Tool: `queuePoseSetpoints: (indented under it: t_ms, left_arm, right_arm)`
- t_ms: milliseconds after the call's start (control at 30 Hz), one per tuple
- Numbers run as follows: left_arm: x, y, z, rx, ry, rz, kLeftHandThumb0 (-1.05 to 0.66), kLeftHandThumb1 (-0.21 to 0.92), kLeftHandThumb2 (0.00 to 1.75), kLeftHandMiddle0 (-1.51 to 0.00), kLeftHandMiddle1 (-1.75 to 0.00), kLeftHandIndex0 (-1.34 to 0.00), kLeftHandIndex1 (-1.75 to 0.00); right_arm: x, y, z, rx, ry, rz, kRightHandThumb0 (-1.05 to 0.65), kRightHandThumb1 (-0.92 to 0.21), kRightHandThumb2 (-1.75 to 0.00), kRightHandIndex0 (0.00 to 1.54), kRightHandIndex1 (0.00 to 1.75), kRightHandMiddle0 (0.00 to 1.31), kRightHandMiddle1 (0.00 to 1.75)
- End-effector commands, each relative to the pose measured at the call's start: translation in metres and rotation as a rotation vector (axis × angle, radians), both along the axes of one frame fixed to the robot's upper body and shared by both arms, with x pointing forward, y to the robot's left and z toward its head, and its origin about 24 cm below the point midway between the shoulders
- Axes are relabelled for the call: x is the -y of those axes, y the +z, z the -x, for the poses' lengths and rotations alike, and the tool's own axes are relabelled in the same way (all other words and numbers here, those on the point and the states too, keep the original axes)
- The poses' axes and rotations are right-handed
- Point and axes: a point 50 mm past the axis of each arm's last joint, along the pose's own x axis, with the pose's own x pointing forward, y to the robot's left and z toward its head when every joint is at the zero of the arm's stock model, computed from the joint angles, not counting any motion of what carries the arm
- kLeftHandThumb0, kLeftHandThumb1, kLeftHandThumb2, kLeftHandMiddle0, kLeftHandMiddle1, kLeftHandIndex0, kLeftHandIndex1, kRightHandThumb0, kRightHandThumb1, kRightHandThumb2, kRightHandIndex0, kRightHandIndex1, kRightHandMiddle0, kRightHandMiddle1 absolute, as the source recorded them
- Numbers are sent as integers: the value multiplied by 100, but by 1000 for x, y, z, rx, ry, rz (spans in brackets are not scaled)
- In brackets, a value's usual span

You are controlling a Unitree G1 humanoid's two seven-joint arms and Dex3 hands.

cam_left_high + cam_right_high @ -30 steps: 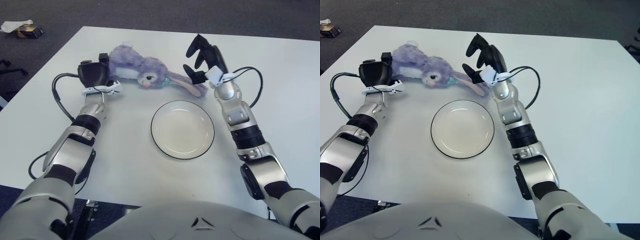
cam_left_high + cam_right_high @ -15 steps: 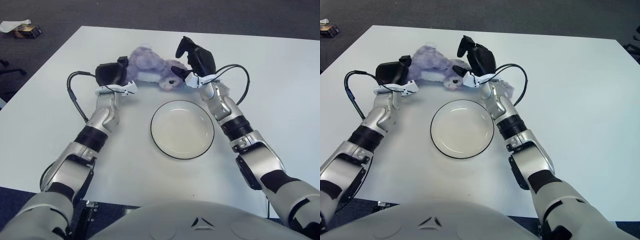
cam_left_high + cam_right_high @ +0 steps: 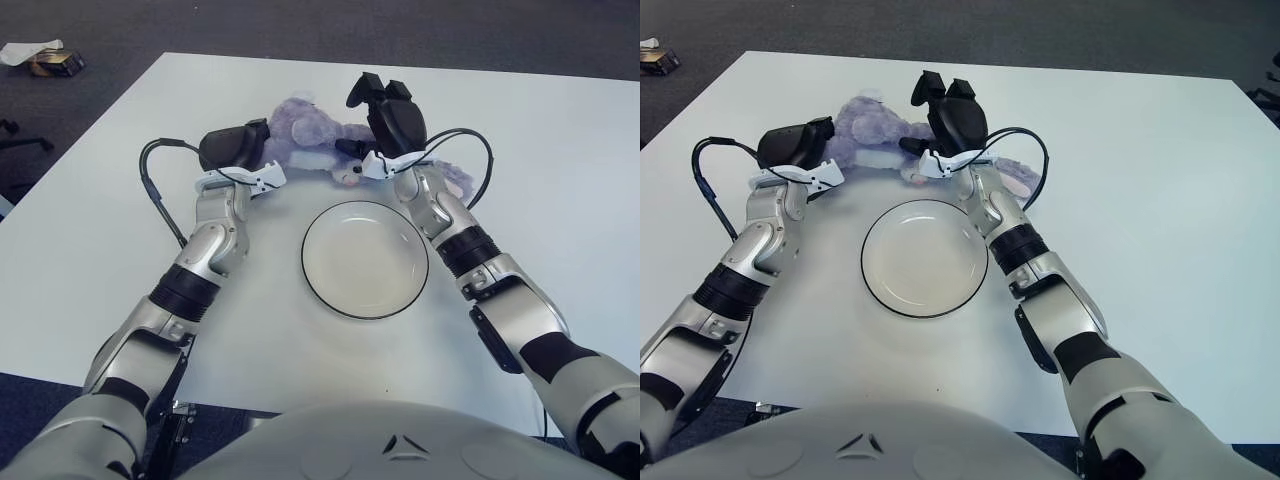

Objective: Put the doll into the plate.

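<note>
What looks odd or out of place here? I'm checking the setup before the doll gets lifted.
Nothing looks spilled or damaged. The doll lies on its side beyond the plate, squeezed between the left hand and right hand. The plate holds nothing.

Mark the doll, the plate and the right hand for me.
doll (image 3: 300, 125), left eye view, purple body.
plate (image 3: 365, 259), left eye view, bare centre.
right hand (image 3: 385, 110), left eye view, black hand on the doll's head.

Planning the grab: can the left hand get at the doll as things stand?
Probably yes. The left hand is already against the doll on its left side, nothing between them; the right hand flanks the other side.
</note>
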Motion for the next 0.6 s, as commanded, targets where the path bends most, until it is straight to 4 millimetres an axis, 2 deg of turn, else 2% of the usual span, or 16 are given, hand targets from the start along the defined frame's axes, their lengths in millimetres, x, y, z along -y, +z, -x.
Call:
queuePoseSetpoints:
  t_ms: [0,233,300,533,567]
  left_arm:
    - [4,1,4,-20,-14,15,0,-11,174,-96,-160,-72,-175]
    - [4,0,5,-32,-11,2,0,-11,175,-95,-160,-74,-175]
    - [4,0,5,-33,-12,4,0,-11,175,-94,-160,-74,-175]
    - [4,1,7,-18,-16,8,0,-12,175,-97,-157,-75,-175]
    - [5,1,7,-14,-15,6,0,-12,175,-97,-157,-75,-175]
  right_arm:
    - [-1,1,-2,3,-1,30,-71,-61,-80,1,139,0,124]
    - [3,-2,-3,-45,-25,103,-75,-62,-76,0,122,0,112]
    - [4,-3,-4,-71,-34,134,-77,-64,-73,0,111,0,108]
    - [6,-9,-2,-172,-34,192,-82,-67,-64,0,54,0,84]
    - [7,-10,-1,-196,-26,191,-82,-68,-63,0,51,0,82]
